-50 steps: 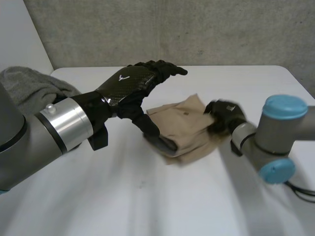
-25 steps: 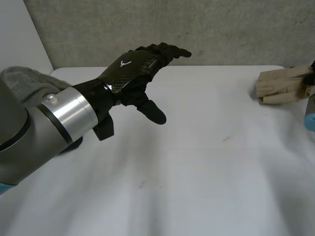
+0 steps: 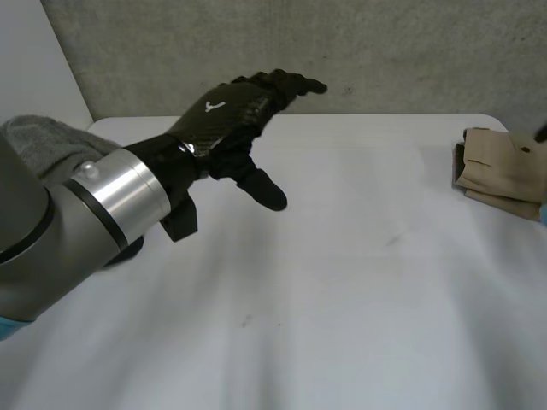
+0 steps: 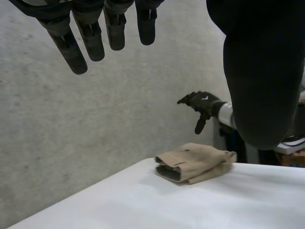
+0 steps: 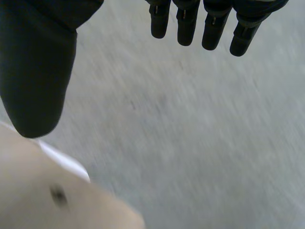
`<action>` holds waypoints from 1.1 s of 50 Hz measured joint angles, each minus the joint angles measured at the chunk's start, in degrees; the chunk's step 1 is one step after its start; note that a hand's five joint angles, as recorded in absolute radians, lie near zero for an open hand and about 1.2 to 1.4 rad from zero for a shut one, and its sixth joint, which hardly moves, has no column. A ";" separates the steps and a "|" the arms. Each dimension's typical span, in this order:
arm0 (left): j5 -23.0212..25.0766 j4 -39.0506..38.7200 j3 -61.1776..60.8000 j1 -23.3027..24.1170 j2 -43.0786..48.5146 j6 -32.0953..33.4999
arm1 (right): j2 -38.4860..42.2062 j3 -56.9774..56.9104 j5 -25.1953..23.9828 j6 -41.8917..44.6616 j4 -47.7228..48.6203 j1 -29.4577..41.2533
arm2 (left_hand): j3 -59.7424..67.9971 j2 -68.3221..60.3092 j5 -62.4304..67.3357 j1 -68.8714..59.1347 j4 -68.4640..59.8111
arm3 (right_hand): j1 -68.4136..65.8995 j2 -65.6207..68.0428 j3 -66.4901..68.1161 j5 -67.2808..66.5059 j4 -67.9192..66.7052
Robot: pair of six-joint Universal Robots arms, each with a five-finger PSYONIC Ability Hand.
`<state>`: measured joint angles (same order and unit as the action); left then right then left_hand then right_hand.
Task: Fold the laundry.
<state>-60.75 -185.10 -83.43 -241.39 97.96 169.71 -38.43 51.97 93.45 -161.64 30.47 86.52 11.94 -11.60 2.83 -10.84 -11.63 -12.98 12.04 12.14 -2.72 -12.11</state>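
At the tabletop's point(image 3: 342, 282) right edge, your head view shows the folded tan cloth point(image 3: 504, 166). Your left wrist view adds the right hand point(image 4: 202, 102) above it, fingers spread, touching nothing. Your left hand point(image 3: 231, 115) hangs over the tabletop, fingers straight, empty. A grey towel point(image 3: 38, 145) lies behind its arm.

Plain tan folded garment point(image 3: 502, 169), white table point(image 3: 325, 307), grey cloth point(image 3: 47, 149), black left hand point(image 3: 226, 120).
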 measured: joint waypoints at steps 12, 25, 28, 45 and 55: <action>-19.38 -1.24 4.53 -9.72 -0.28 5.76 | -27.49 41.86 -24.16 -1.34 18.96 11.45 | 0.00 0.00 0.03 0.00 0.00 | 0.00 0.00 0.00 0.00 0.00; -29.30 -2.90 22.69 -25.67 26.54 35.88 | -31.15 47.16 -21.20 10.99 -11.91 21.64 | 1.31 -1.44 0.79 -1.82 -1.17 | 0.00 0.00 0.00 0.00 0.00; -29.67 -3.33 26.73 -27.26 32.44 38.86 | -30.84 47.51 -20.23 12.05 -11.83 21.77 | 9.40 -10.73 8.96 -12.08 -9.83 | 0.00 0.00 0.00 0.00 0.00; -26.43 -14.60 23.63 -16.39 16.12 20.52 | -35.35 48.40 -17.17 6.87 -5.26 18.38 | 55.38 -56.29 49.87 -53.40 -57.06 | 0.00 0.00 0.00 0.00 0.00; -23.68 -14.62 17.99 -2.34 8.01 8.00 | -36.44 48.20 -15.44 4.65 -5.07 16.26 | 55.79 -56.29 49.87 -53.40 -57.09 | 0.00 0.00 0.00 0.00 0.00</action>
<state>-84.43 -199.72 -65.43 -243.73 105.97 177.71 -74.87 100.17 78.00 -156.99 25.40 102.78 67.74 -67.89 52.70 -64.24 -68.72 -12.98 12.04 12.14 -2.72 -12.11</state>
